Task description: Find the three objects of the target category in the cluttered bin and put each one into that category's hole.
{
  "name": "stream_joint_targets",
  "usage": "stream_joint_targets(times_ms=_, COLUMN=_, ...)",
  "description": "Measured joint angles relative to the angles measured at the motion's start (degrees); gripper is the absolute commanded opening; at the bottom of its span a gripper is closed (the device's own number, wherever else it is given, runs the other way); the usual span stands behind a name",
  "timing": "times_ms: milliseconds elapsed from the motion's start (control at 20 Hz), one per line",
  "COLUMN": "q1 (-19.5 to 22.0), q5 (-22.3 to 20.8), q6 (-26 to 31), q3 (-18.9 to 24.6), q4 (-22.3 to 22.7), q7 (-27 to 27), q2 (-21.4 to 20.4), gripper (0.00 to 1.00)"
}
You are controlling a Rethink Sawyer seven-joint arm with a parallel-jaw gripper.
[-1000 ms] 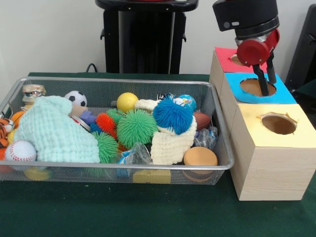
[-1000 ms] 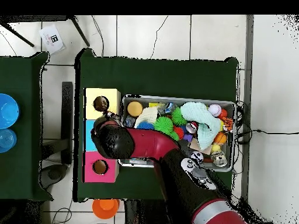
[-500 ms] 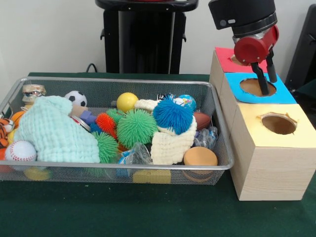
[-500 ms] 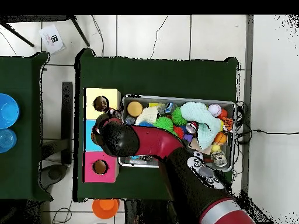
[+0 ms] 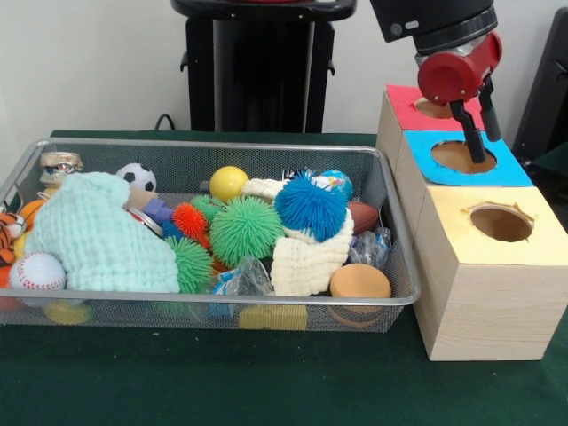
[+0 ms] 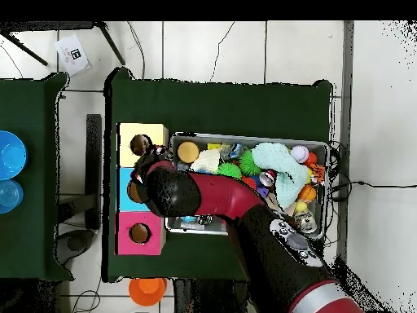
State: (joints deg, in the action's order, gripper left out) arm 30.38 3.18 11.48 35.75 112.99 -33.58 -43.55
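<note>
Bin (image 5: 390, 191), crammed w/ balls and cloths, sits left of your three boxes; gripper (image 5: 477, 146) hangs over the blue box (image 5: 510, 170), fingers fully open, holding nothing.

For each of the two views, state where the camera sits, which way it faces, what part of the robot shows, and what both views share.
Front view: sits low across the table, facing the wire bin and the three-hole box; of the robot, the black pedestal and the gripper over the blue hole show.
Overhead view: sits above, looking straight down on the table; the red arm reaches from the bottom edge over the box.
Shared: bin, box, arm, and the white baseball.
</note>
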Motion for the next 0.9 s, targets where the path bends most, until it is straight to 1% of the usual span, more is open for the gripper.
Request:
stream_joint_targets(times_ms=200, q1=0.71, q5=0.0, q6=0.0, q3=0.4, q4=0.07, q7=0.0, q2=-0.09, gripper=1.0)
stream_joint_targets(times_ms=500, q1=0.42, q5=0.0, q6=0.0, q3=0.38, q4=0.21, q7=0.0, q2=-0.09, gripper=1.0)
stream_joint_targets(times_ms=900, q1=-2.66, q5=0.0, q6=0.0, q3=-1.47, q4=0.19, q7=0.0, q2=0.15, gripper=1.0)
